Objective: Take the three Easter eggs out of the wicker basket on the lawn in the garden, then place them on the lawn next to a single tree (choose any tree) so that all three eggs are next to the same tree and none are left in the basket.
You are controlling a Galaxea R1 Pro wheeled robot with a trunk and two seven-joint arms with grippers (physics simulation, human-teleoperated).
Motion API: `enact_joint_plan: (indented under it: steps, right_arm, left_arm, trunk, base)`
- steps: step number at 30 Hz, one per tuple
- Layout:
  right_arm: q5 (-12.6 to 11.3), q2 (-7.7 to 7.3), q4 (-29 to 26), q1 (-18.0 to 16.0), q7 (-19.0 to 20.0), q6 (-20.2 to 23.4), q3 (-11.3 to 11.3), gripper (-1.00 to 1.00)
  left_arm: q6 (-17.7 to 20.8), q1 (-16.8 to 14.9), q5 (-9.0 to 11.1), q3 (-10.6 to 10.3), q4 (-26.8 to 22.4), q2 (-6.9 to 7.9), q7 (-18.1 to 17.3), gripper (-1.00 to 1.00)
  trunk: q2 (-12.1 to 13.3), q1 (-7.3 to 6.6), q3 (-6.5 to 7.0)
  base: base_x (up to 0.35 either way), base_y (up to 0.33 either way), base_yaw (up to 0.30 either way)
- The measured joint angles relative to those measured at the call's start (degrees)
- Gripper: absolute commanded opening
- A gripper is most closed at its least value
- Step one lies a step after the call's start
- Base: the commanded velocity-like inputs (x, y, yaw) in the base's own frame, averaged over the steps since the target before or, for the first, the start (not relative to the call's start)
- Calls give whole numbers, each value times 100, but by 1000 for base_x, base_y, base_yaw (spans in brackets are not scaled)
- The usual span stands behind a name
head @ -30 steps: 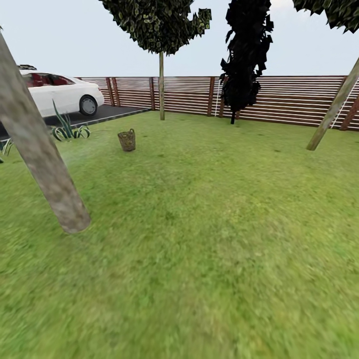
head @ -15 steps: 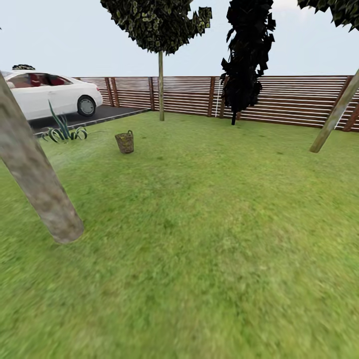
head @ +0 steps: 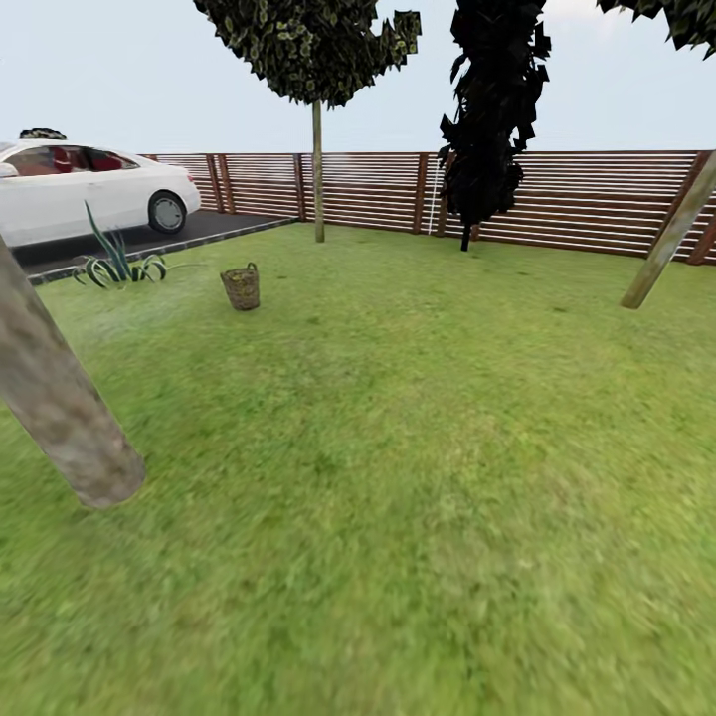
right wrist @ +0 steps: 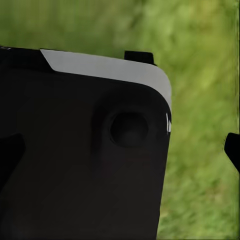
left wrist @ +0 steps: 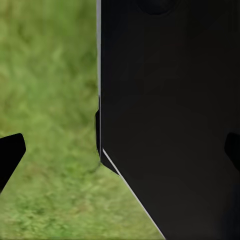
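Observation:
The wicker basket [head: 242, 287] stands far off on the lawn [head: 418, 447], left of centre in the head view. The Easter eggs are hidden at this distance. A thick leaning tree trunk [head: 60, 423] rises from the grass close by at the left. In the left wrist view my left gripper [left wrist: 120, 152] is open, its dark fingertips [left wrist: 10, 155] wide apart over grass and a black part of the robot. The right gripper [right wrist: 120, 150] is open in the same way, with nothing between its fingertips [right wrist: 233, 150].
A thin-trunked tree [head: 318, 184] and a dark tree [head: 487, 129] stand by the brown slatted fence [head: 577, 199] at the back. Another leaning trunk [head: 668, 239] is at the right. A white car [head: 89, 189] sits on the driveway, with a spiky plant [head: 117, 264] beside it.
The whole picture has shifted, so the camera has moved: the near trunk and the basket now sit further left in the view. Nothing on the lawn has moved.

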Motion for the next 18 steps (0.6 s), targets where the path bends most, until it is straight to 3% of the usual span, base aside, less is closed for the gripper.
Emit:
enact_joint_plan:
  steps: [18]
  right_arm:
    - [8, 27, 0, 0, -8, -209, 9, 100]
  left_arm:
    - [0, -2, -6, -6, 0, 1, -5, 100]
  trunk:
    - [0, 0, 0]
  base:
    - [320, -139, 0]
